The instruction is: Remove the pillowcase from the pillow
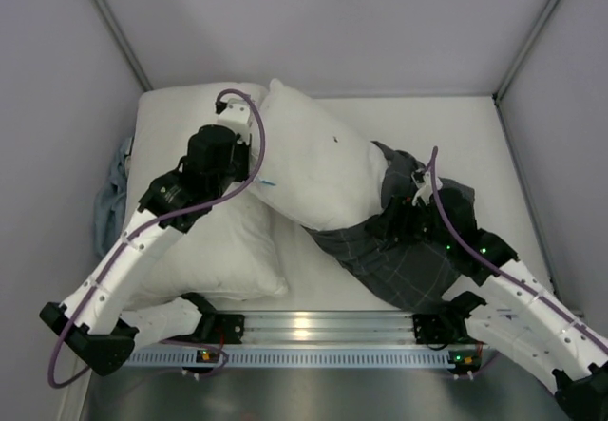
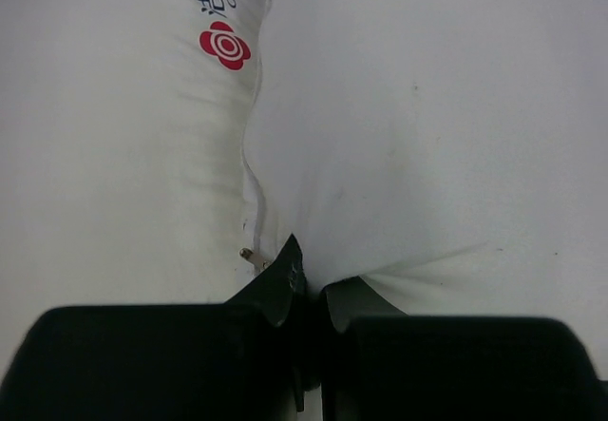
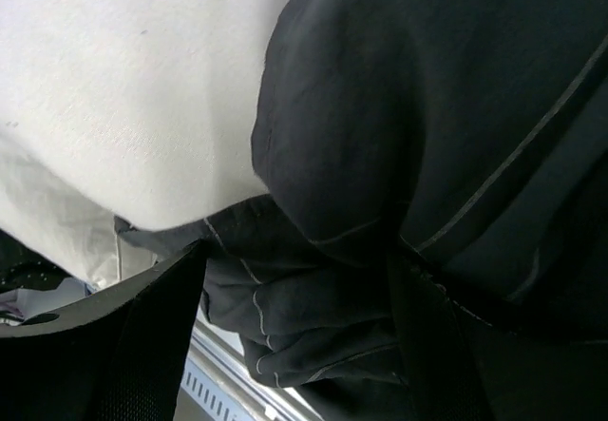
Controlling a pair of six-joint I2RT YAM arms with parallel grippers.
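Lying bunched on the surface point(image 1: 494, 145) near the arm bases, the pillowcase point(image 1: 408, 259) covered only the pillow's near right end. The right claw point(image 1: 410, 198) sat at the pillowcase's far edge with dark folds heaped between its fingers point(image 3: 123, 345); they were open, not clamped. Farther back, the mostly bare pillow point(image 1: 318, 169) lay diagonally against a logo-printed white pillow point(image 1: 218, 250) on its left. The left claw point(image 2: 309, 293) pinched the bare pillow's far-left edge, fingers nearly together. A pale blue cloth point(image 1: 109, 193) lay beyond the surface's left side.
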